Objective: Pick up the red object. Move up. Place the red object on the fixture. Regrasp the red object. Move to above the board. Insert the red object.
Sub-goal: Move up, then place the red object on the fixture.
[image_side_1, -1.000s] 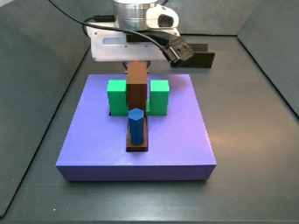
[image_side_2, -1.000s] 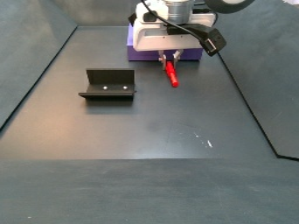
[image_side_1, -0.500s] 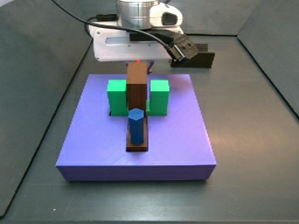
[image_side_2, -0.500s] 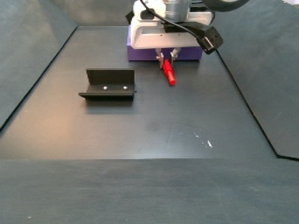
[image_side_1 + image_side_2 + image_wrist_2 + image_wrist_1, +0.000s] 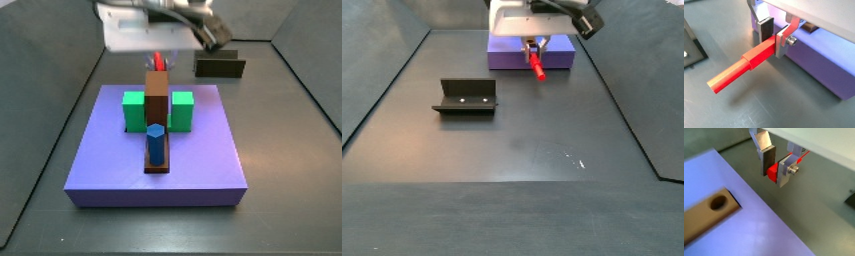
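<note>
In a side view, going left to right across the desk [image 5: 516, 190], the fixture [image 5: 465, 98] sits empty on the left, well apart from the board [image 5: 556, 56] at the back right. Above the board's near edge hangs the gripper [image 5: 533, 42], its jaws clamped on the red object [image 5: 539, 68], which slants down from them toward the desk. A second ago the red object's lower end sat lower, close to the desk; now it is clear of it and the gripper has risen. In a wrist view the fingers [image 5: 766, 27] pinch one end of the red object [image 5: 743, 65], the rest jutting free. The lift is still under way, and carrying it left to the fixture is probably next.
</note>
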Robot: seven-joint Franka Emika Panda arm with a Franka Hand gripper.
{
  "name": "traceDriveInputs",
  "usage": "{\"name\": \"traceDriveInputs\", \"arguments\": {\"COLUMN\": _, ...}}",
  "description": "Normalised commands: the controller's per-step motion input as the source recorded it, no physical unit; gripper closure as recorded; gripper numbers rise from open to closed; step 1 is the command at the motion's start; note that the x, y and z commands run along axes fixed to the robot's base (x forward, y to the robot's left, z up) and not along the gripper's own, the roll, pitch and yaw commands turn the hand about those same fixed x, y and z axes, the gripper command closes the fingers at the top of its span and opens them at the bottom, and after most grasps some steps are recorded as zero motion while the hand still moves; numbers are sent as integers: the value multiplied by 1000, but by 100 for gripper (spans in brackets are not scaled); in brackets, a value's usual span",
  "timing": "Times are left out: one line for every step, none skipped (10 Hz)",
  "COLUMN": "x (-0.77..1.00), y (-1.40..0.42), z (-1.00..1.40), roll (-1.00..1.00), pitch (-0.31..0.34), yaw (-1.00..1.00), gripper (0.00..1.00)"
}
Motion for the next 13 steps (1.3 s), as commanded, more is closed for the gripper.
{"name": "traceDriveInputs", "arguments": {"x": 5, "y": -7, "z": 173, "roll": -54, "pitch": -14, "yaw": -7, "gripper": 100}}
{"name": "traceDriveInputs", "arguments": {"x": 0, "y": 0, "z": 0, "roll": 0, "pitch": -6, "yaw": 0, "gripper": 100}}
{"name": "traceDriveInputs", "arguments": {"x": 0, "y": 0, "z": -20, "roll": -37, "pitch": -23, "yaw": 0, "gripper": 100}}
{"name": "traceDriveInputs", "arguments": {"x": 77, "y": 31, "z": -23, "roll": -243, "pitch": -89, "yaw": 0, "gripper": 100}}
{"name": "traceDriveInputs", "arguments": {"x": 363, "y": 580, "z": 140, "roll": -780, "pitch": 0, "yaw": -46, "gripper": 100}}
{"name": "traceDriveInputs", "arguments": {"x": 443, "y": 500, "z": 343, "roll": -971, "pitch": -77, "yaw": -3, "gripper": 100}}
{"name": "traceDriveInputs", "arguments": {"x": 466, "y": 457, "z": 429, "roll": -1000, "pitch": -120, "yaw": 0, "gripper": 100}}
{"name": "traceDriveInputs", "arguments": {"x": 511, "y": 423, "z": 449, "roll": -1000, "pitch": -120, "yaw": 0, "gripper": 100}}
{"name": "traceDriveInputs", "arguments": {"x": 577, "y": 380, "z": 423, "roll": -983, "pitch": -69, "yaw": 0, "gripper": 100}}
{"name": "traceDriveInputs", "arguments": {"x": 611, "y": 394, "z": 391, "roll": -940, "pitch": 0, "yaw": 0, "gripper": 100}}
{"name": "traceDriveInputs", "arguments": {"x": 563, "y": 460, "z": 320, "roll": -909, "pitch": 17, "yaw": 0, "gripper": 100}}
{"name": "traceDriveInputs", "arguments": {"x": 560, "y": 423, "z": 254, "roll": -929, "pitch": 63, "yaw": 0, "gripper": 100}}
{"name": "traceDriveInputs", "arguments": {"x": 566, "y": 394, "z": 194, "roll": -974, "pitch": 51, "yaw": 0, "gripper": 100}}
